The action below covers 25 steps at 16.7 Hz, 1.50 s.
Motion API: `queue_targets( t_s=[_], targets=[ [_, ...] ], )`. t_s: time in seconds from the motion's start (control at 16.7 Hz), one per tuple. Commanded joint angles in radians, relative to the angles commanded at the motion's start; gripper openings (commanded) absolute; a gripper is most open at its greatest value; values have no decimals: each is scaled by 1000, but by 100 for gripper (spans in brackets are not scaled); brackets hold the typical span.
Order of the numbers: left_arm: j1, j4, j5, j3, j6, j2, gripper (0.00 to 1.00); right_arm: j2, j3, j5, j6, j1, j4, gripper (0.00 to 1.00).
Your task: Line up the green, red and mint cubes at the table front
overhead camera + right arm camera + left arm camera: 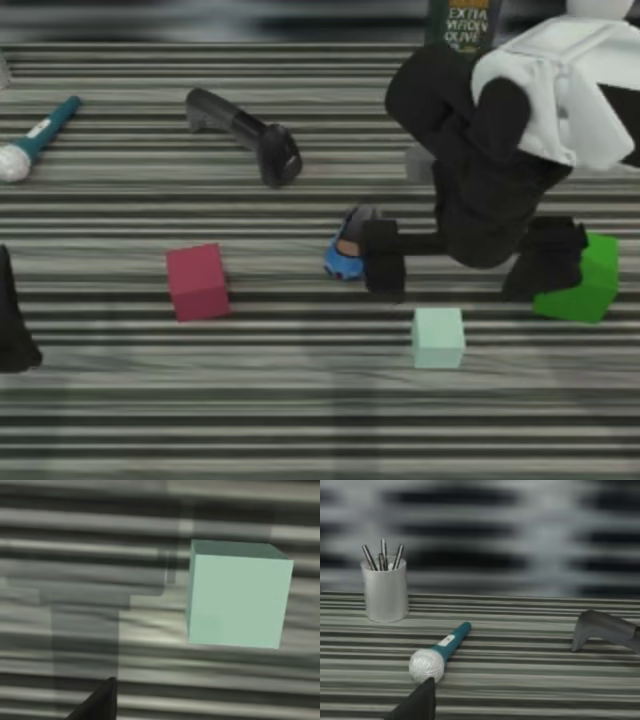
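Right now three matte cubes are sitting on the striped table (300,420), one of each colour. The mint cube (439,337) is the smallest, pale and clean-edged, lying toward five o'clock of the table's middle. The red cube (197,282), a dark crimson, is resting well apart from it out at nine o'clock. The big bright green cube (585,280) is sitting at three o'clock, partly behind one dark finger.

The right gripper (465,272) is hanging over the table with its fingers spread wide and holding nothing; seen from above, one finger is showing just beside a single blue toy car (345,255), the other in front of the green cube. Its wrist camera is looking straight down on the mint cube.

The tabletop is showing narrow dark grey and pale stripes. One microphone (30,142), one black scanner (245,132) and one cup of pens (385,591) are lying toward the back. The left gripper (14,330) is parked at the left edge; I cannot tell how its fingers are set.
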Motion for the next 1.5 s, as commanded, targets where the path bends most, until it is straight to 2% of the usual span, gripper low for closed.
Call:
queue_targets(
  t_s=[0.3, 0.54, 0.78, 1.08, 1.32, 1.5],
  targets=[
    [-72, -206, -1, 298, -112, 356, 100, -364, -286, -9, -114, -8, 188, 100],
    [-144, -425, -3, 596, -227, 784, 100, -782, -606, -20, -237, -77, 397, 100],
    [-220, -651, -1, 892, -344, 1202, 100, -1185, -927, -27, -363, -206, 611, 100],
    [-302, -885, 1, 1214, -468, 1612, 100, -1571, -1237, -23, -501, -417, 853, 100],
    [-346, -1006, 0, 1401, -537, 1841, 100, -1781, -1380, -14, -575, -568, 993, 100],
    [-363, -1049, -2, 1473, -563, 1920, 100, -1851, -1427, -11, -601, -632, 1047, 100]
  ],
)
